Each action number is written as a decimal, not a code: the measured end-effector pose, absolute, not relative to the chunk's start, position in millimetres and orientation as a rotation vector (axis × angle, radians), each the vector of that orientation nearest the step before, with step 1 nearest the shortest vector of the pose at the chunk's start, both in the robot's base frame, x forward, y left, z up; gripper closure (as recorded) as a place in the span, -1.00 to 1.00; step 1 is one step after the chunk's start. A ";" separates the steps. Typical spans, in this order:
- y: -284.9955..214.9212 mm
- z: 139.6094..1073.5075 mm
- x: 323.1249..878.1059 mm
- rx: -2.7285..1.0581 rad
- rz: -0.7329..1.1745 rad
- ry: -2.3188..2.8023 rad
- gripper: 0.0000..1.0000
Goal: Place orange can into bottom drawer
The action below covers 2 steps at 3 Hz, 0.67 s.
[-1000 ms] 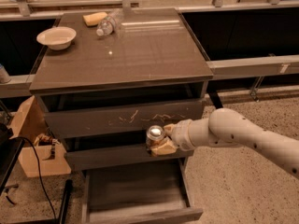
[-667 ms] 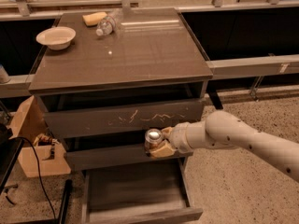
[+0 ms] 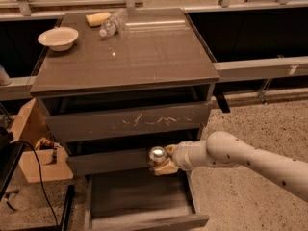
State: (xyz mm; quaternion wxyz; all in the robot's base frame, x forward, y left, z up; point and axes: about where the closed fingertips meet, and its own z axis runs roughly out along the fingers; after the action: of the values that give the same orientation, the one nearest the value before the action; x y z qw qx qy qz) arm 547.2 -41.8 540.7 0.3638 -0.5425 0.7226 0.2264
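Observation:
My gripper (image 3: 161, 160) is shut on the orange can (image 3: 158, 157), whose shiny silver top faces up. The white arm (image 3: 240, 158) reaches in from the lower right. The can hangs in front of the middle drawer (image 3: 108, 161), just above the back right part of the bottom drawer (image 3: 139, 201). The bottom drawer is pulled out and its wide shallow tray shows nothing inside. The can's label is mostly hidden by my fingers.
The cabinet top (image 3: 125, 49) holds a white bowl (image 3: 58, 37), a clear plastic bottle (image 3: 109, 25) and a yellow sponge (image 3: 97, 19). The top drawer front (image 3: 130, 121) has white scratches. A cardboard box (image 3: 33, 143) and black cables (image 3: 33, 177) are at the left.
My gripper has moved down and slightly left with the can, from the gap below the scratched drawer front to just above the open bottom drawer.

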 end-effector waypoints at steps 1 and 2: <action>-39.6 489.9 541.5 -1.386 0.591 1.856 1.00; -37.1 457.5 538.2 -1.380 0.602 1.853 1.00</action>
State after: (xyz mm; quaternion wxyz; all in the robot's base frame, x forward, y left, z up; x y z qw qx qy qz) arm 538.2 -37.1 457.5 0.3681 -0.5375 0.7216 0.2343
